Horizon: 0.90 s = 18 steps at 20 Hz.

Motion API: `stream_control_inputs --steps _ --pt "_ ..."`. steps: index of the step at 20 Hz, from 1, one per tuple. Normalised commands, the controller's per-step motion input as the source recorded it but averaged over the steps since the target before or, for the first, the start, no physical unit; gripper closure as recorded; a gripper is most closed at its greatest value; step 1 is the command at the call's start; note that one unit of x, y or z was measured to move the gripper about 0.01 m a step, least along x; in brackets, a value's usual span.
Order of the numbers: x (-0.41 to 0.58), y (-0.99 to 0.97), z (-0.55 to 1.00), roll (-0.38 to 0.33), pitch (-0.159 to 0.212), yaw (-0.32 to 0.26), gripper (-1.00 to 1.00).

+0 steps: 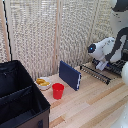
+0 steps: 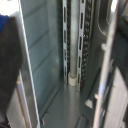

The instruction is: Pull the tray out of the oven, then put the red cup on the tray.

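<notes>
The red cup (image 1: 58, 90) stands upright on the wooden table, beside a navy slab. At the exterior view's right, the dark ribbed tray (image 1: 94, 73) juts out low over the table from the oven (image 1: 120, 66), which the white arm mostly hides. My gripper (image 1: 102, 64) hangs just above the tray's inner end, at the oven's mouth. The wrist view looks into the oven (image 2: 50, 55), showing grey walls and slotted rails. Blurred dark fingers (image 2: 10, 70) sit at both sides of that view. The gripper (image 2: 64, 87) looks open, with nothing between its fingers.
A big black fabric case (image 1: 20, 97) fills the exterior view's lower left. A small white bowl with yellow contents (image 1: 43, 83) sits behind the cup. The navy slab (image 1: 70, 75) stands tilted between cup and tray. A wicker screen (image 1: 45, 30) closes the back.
</notes>
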Motion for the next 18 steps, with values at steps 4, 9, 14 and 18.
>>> stream_control_inputs --steps 4,9,14,18 --pt "0.000 -0.01 0.01 0.070 0.011 0.012 1.00" --pt "0.045 -0.04 0.07 0.146 0.039 0.005 1.00" --pt "0.029 -0.03 0.10 0.183 0.047 0.014 1.00" --pt "0.117 0.17 0.02 0.196 0.071 0.002 1.00"
